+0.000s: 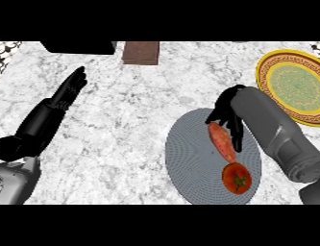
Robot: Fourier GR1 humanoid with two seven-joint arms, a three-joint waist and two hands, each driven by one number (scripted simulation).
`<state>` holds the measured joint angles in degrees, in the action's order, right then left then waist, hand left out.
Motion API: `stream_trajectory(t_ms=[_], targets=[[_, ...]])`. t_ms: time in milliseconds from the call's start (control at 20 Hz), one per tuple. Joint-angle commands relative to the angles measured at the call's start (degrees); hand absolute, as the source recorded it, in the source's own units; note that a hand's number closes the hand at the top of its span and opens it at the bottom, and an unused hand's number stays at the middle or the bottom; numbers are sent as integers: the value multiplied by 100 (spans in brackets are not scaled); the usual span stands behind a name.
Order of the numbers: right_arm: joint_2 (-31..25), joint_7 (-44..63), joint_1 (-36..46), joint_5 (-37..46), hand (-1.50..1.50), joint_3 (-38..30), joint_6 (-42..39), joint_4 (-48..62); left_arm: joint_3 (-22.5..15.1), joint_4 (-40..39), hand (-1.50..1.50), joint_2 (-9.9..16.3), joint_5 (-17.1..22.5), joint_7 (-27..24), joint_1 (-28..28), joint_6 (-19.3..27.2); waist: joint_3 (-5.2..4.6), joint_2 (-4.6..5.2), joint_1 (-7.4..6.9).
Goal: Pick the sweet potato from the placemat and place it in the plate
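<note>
Nearest us, our grey right forearm came in from the lower right, its hand reaching down over the mat, fingers still open at the upper end of the sweet potato. The sweet potato lay on the mat, long axis running from upper left to lower right, its lower end just beside a tomato. The plate sat on the bench beyond, to the right. Our left hand rested open at the left, fingers straight.
</note>
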<state>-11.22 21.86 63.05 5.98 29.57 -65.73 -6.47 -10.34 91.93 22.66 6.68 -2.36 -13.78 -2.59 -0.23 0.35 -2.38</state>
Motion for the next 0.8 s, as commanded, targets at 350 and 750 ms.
stream_trajectory(t_ms=[350,750], targets=[[371,-43,-306,419,-150,142,-241,-176,155,25,0,-126,-133,61,149,-41,26,1,111],[140,-1026,-903,807,150,421,28,-1141,126,228,0,-159,-139,32,312,-136,32,30,79]])
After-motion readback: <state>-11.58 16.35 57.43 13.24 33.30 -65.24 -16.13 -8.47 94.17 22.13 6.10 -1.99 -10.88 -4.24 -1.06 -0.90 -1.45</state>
